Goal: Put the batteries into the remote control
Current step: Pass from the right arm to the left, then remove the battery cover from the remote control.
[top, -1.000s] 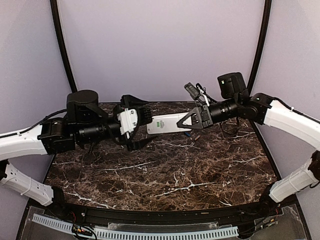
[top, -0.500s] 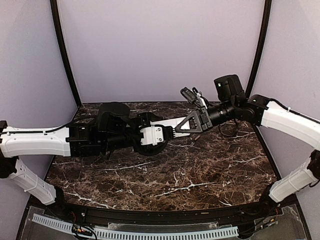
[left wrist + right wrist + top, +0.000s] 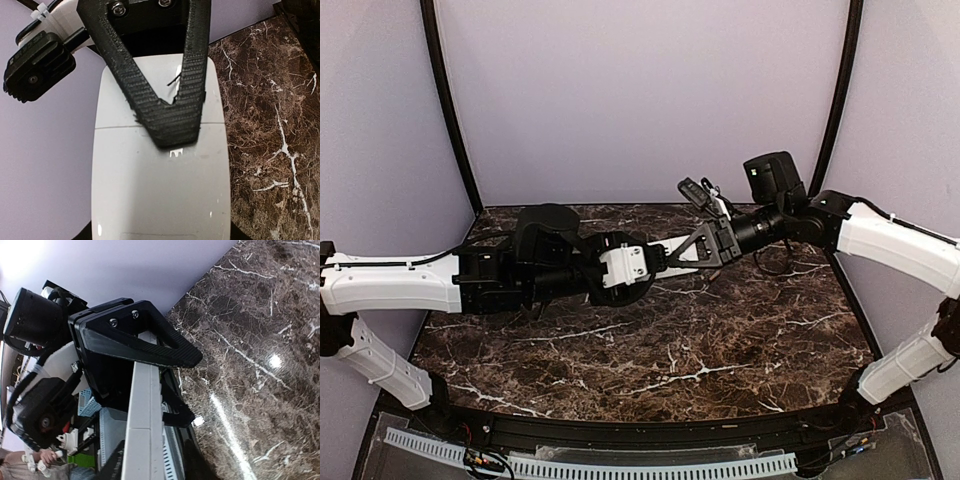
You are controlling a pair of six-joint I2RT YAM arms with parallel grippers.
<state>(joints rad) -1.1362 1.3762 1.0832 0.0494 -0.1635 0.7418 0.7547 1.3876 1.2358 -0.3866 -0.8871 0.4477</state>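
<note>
The remote control (image 3: 672, 246) is a flat white handset held in the air over the back middle of the table, between both arms. My left gripper (image 3: 655, 260) reaches in from the left and is shut across its width; in the left wrist view the remote control (image 3: 160, 180) fills the space between my jaws. My right gripper (image 3: 684, 254) comes from the right, one ribbed black finger (image 3: 172, 117) lying across the remote's face. In the right wrist view the remote control (image 3: 142, 410) shows edge-on, and my right gripper (image 3: 145, 471) stands slightly open around it. The batteries are out of view.
The dark marble table (image 3: 670, 350) lies below both arms. A white slotted cable duct (image 3: 590, 465) runs along the near edge. Black curved frame poles (image 3: 445, 110) rise at the back corners before a plain lilac wall.
My left arm swung right and reached the remote, and its jaws closed from wide open onto it. The right gripper stayed at about the same height and its jaws loosened on the remote.
</note>
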